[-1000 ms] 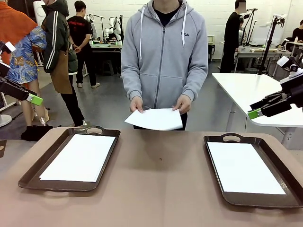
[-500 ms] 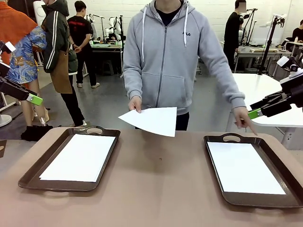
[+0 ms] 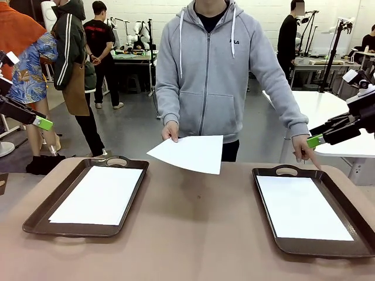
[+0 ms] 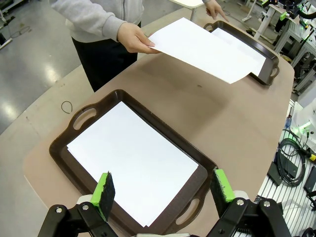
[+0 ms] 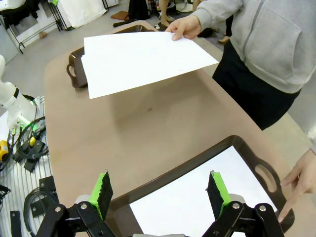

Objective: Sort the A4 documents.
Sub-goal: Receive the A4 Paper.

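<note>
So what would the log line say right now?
left end effector: open, above left tray | right end effector: open | person's hand: holding sheet

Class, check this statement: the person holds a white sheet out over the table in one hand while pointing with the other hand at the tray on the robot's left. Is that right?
Not quite. The pointing hand is at the tray on the robot's right, near its handle, as the front view shows. The held sheet part is correct.

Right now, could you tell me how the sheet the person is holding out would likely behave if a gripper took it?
The held sheet is pinched at one edge by one hand and stays fairly flat, so probably light, but thin enough to droop in a narrow pinch. Its smooth surface may slip between pads. Open grippers would likely crease it if closed hard.
</note>
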### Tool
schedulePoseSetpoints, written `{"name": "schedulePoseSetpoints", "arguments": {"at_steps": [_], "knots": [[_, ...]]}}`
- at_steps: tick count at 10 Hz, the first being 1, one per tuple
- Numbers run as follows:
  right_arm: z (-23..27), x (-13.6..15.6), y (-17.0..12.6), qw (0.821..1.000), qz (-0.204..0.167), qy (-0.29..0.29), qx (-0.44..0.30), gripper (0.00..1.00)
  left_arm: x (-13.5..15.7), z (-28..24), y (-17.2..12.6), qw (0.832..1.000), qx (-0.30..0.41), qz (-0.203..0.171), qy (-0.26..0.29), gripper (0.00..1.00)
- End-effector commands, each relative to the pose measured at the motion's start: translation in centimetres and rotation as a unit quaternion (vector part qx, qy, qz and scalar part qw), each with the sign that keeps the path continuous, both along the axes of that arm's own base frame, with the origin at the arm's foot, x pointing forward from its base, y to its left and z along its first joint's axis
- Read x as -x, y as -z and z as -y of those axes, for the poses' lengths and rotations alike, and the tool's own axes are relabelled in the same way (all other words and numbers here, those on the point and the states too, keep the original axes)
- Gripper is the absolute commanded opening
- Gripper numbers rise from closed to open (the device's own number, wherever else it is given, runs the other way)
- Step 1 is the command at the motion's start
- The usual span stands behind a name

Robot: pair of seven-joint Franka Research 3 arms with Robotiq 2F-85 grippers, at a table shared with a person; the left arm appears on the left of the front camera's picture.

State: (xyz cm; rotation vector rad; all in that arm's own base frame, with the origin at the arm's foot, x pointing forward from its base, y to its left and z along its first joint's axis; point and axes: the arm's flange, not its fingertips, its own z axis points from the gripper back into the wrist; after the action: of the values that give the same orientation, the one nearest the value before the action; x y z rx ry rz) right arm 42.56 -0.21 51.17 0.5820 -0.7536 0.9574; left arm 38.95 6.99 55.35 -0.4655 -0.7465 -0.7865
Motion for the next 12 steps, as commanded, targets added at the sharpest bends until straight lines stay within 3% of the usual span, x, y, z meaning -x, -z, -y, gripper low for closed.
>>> {"name": "schedulePoseSetpoints", "arguments": {"at_steps": [1,10,12], "knots": [[0.0,0.0,0.0,1.0,0.001,-0.001,0.0,1.0,0.1,0.0,0.1,1.0,0.0,0.004,0.006,1.0],[0.0,0.0,0.0,1.0,0.0,0.0,0.0,1.0,0.1,0.0,0.1,1.0,0.0,0.004,0.006,1.0],[-1.4,-2.4,1.9,0.992,-0.08,0.026,-0.098,1.0,0.1,0.0,0.1,1.0,0.0,0.004,0.006,1.0]]}}
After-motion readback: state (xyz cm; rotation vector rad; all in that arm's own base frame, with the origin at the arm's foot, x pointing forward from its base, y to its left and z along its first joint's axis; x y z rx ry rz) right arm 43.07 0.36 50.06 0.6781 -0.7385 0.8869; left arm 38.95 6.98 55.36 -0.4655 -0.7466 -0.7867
